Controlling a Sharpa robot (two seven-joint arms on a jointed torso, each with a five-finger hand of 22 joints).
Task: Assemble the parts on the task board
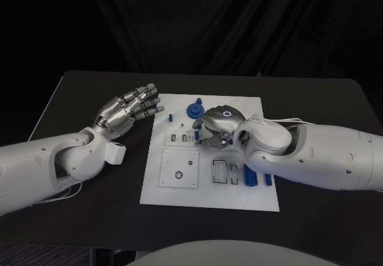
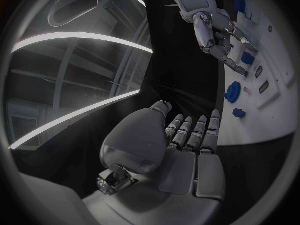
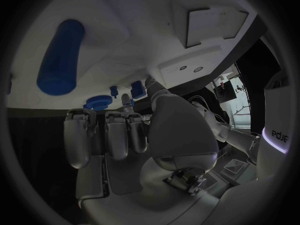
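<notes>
Black tabletop (image 1: 88, 221) carries the white task board (image 1: 209, 191) at its middle, long axis running away from the robot. The right hand (image 1: 214, 128) hangs low over the board's middle with fingers curled in; whether it grips a part I cannot tell. The left hand (image 1: 128, 111) waits beside the board, spread and holding nothing, likely keeping clear. A blue round part (image 1: 195, 110) stands at the far end; blue rods (image 1: 249, 177) lie lengthwise near the right edge.

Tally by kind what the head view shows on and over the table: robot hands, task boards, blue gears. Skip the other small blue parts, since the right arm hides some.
robot hands: 2 (left hand, right hand)
task board: 1
blue gear: 1
Total: 4
</notes>
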